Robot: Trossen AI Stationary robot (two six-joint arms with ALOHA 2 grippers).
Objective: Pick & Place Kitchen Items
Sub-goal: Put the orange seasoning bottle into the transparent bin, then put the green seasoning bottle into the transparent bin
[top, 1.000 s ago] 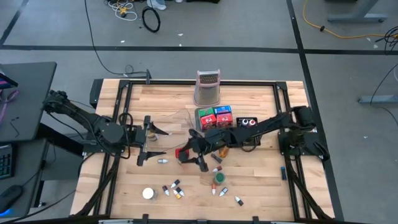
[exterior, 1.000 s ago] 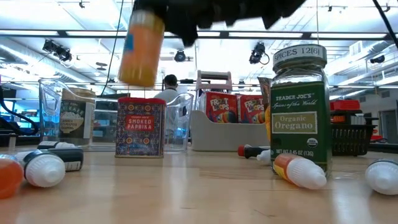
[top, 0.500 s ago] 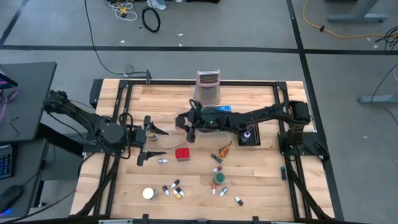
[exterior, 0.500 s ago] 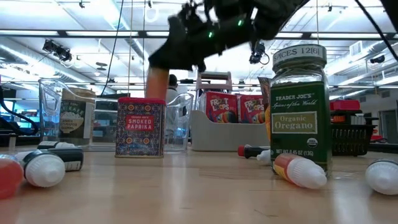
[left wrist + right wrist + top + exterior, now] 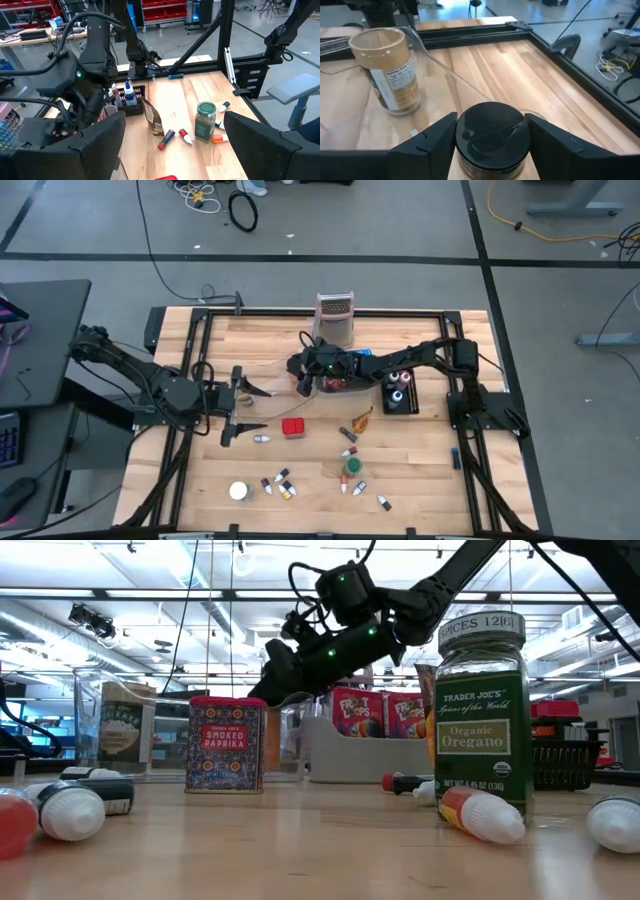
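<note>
My right claw (image 5: 302, 380) sits just left of centre in the overhead picture, over the clear tray (image 5: 285, 375), and its fingers (image 5: 432, 137) are closed on a dark-capped jar (image 5: 492, 135), which fills the lower middle of my wrist picture. So I judge this to be the placing step: the jar is carried and now hangs over the tray's floor, close to a tan-lidded jar (image 5: 387, 67) already standing there at the upper left of that picture. Whether my jar touches the tray bottom I cannot tell. The next move, as I see it, calls for lowering it straight until it stands, keeping it clear of its tan-lidded neighbour, then spreading the fingers and lifting away without knocking either over. My left claw (image 5: 243, 406) waits wide open at the left of the bench (image 5: 420, 470). Plenty remains loose: the red paprika tin (image 5: 293, 427) at centre, the oregano jar (image 5: 352, 467) and small capsule pieces (image 5: 280, 483) along the lower middle.
</note>
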